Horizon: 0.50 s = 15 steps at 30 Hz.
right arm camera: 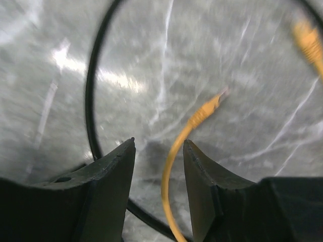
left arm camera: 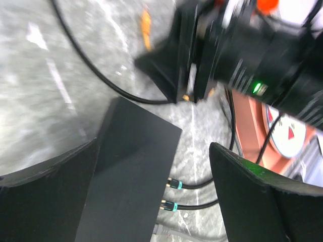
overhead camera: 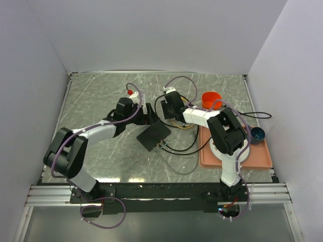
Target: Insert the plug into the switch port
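Right wrist view: your right gripper [right arm camera: 159,143] has its jaws standing half-narrowed, with the yellow cable [right arm camera: 170,171] running up between them. A gap shows on either side of it, so nothing is clamped.
Plug: the plug [right arm camera: 209,107] is that cable's end. It lies on the table [right arm camera: 242,60] just ahead of the fingertips, angled off to their right, with its clear tip pointing away from the gripper.
Second yellow end: another connector [right arm camera: 308,40] sits blurred in the upper right corner. You cannot tell whether it belongs to the same cable.
Left gripper: your left gripper [left arm camera: 154,151] is spread wide and holds nothing. It hovers just beyond the switch's far-left edge, both fingers on that side.
Switch: the switch [overhead camera: 153,135] lies flat mid-table between the two arms. Its long axis runs diagonally from near-left to far-right.
Ports: the sockets are on the near-right long edge, where two black leads with teal collars [left arm camera: 174,185] are already plugged in. A third, grey one below them is cut off by the frame.
Deciding relation: the plug lies just off the switch's far-right corner, right at your right gripper, so that arm is clearly the nearer one. The port edge faces the right arm's side.
Judgement: you will likely have to grip close behind the plug and swing its tip round square to that edge. Meanwhile the left gripper can steady the box.
Watch: a black cable [right arm camera: 91,101] loops just beside the left finger and could snag.
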### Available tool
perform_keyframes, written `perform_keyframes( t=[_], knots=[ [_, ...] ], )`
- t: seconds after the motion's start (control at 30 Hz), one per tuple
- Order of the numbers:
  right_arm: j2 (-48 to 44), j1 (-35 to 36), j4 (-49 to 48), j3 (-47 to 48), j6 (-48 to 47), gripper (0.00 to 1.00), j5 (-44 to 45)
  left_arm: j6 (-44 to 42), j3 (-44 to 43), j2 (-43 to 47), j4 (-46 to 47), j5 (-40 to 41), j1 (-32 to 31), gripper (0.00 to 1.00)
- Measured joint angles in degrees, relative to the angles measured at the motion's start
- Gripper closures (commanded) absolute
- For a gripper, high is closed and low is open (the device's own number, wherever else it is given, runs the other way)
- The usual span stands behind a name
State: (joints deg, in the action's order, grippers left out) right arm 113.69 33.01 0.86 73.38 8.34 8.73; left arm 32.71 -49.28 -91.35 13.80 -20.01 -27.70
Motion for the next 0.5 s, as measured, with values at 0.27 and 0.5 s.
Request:
perform_keyframes(
  t=[0.27, 0.5],
  knots=[
    [0.59, 0.7, 3.56, -0.35, 1.44, 0.88, 2.54, -0.07, 1.46, 8.57, -2.71, 8.94, 1.42, 0.03],
    [0.87, 0.81, 4.28, -0.7, 2.01, 1.0, 1.2, -0.5, 2.32, 11.39, -4.07, 12.31, 1.7, 0.03]
  ],
)
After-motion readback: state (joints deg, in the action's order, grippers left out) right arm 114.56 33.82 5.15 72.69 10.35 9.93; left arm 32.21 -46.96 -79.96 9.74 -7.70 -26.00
